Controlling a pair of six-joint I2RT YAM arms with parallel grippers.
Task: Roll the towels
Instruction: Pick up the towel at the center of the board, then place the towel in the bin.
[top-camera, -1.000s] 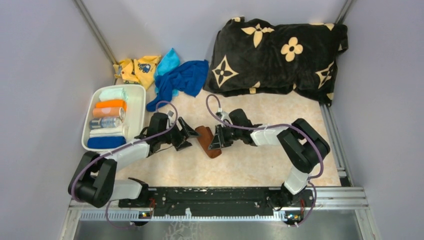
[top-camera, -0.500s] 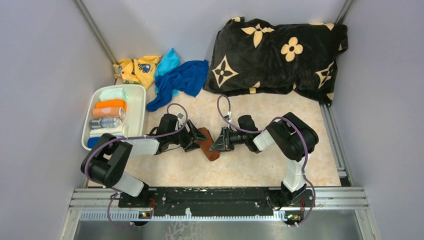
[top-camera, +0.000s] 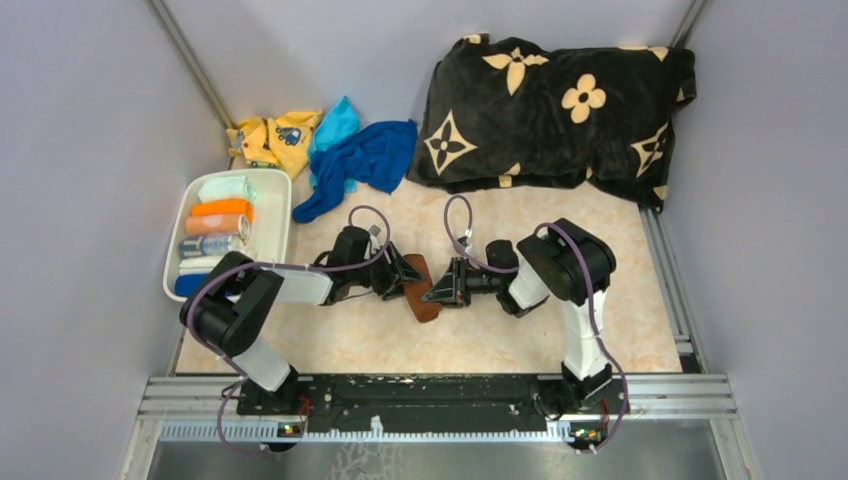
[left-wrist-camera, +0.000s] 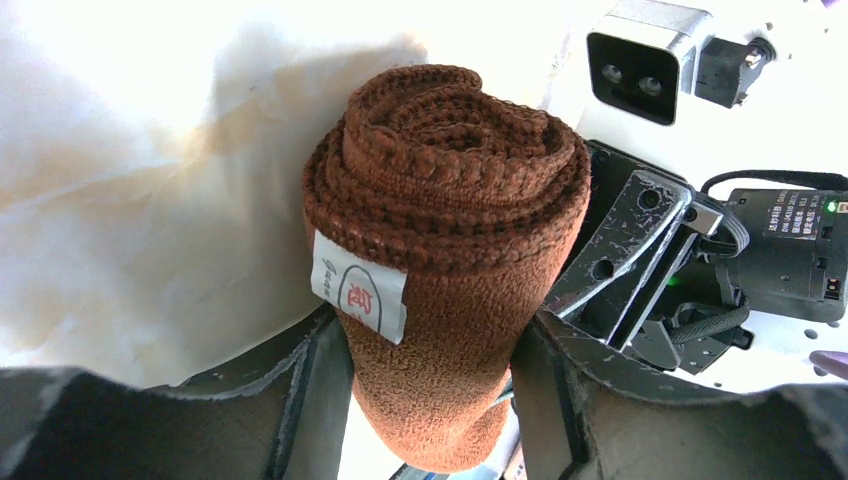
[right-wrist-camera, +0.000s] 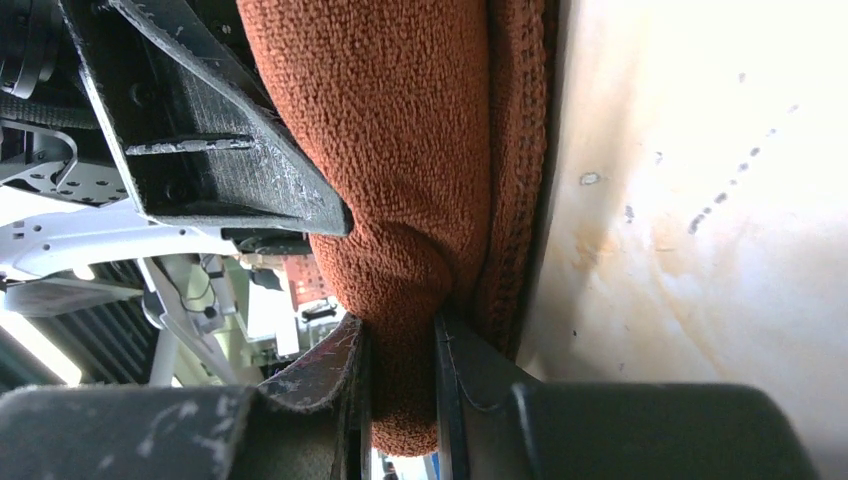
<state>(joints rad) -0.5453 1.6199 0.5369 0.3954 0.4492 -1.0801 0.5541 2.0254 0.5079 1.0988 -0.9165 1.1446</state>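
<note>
One towel (left-wrist-camera: 450, 200), rolled, sits mid-frame. Our left gripper (left-wrist-camera: 430, 400) is closing around its end; our right gripper (right-wrist-camera: 400, 370) pinches a fold tightly.

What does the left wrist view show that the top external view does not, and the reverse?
Only the left wrist view shows the spiral end of the brown towel and its white label. Only the top external view shows the white bin of rolled towels, the blue cloth and the black pillow. Both show the brown towel between the left gripper and the right gripper.
</note>
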